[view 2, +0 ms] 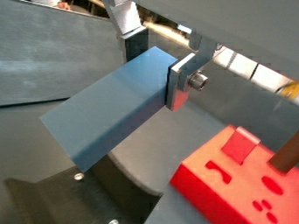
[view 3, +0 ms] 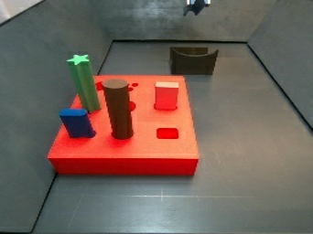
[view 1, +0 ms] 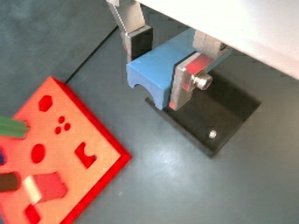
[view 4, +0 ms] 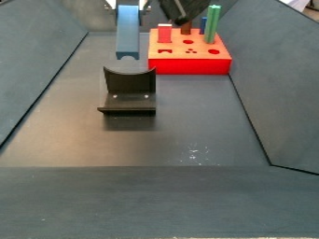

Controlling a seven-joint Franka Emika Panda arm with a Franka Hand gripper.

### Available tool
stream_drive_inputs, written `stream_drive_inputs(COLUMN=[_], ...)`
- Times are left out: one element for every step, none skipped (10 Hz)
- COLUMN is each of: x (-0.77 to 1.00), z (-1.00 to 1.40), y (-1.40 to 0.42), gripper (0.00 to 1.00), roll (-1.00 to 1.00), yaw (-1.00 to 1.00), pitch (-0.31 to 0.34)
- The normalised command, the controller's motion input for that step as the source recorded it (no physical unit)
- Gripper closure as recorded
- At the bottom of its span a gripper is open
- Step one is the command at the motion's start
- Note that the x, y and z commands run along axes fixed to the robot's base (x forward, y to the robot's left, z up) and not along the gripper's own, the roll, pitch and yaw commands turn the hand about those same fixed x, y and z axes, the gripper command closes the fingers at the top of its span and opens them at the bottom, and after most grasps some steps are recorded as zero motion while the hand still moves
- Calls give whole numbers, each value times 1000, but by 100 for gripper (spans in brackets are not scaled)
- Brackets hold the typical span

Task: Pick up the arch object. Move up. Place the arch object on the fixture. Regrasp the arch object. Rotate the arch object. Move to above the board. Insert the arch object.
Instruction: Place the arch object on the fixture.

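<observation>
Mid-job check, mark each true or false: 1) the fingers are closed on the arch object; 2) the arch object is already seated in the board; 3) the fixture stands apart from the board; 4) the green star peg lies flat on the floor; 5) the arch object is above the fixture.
1) True: the gripper clamps the arch object between its fingers.
2) False: it hangs over the fixture, away from the board.
3) True: bare floor separates them in both side views.
4) False: the green star peg stands upright on the board.
5) True: its lower end hangs at the fixture's dip.
</observation>
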Motion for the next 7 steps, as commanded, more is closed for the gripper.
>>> stream_drive_inputs(x=[79,62,126,133,141,170,178], z=[-22,-8,-1000,-1000,-1000,-1000,-1000], y=[52,30,131,140,141,135,136], gripper=[100,100,100,100,100,100,100], roll=[-408,-232,-1000,-1000,-1000,-892,-784], yaw=[-118,-106,-99,-112,-129,-169,-180], pitch=[60,31,164,160,174,182,163])
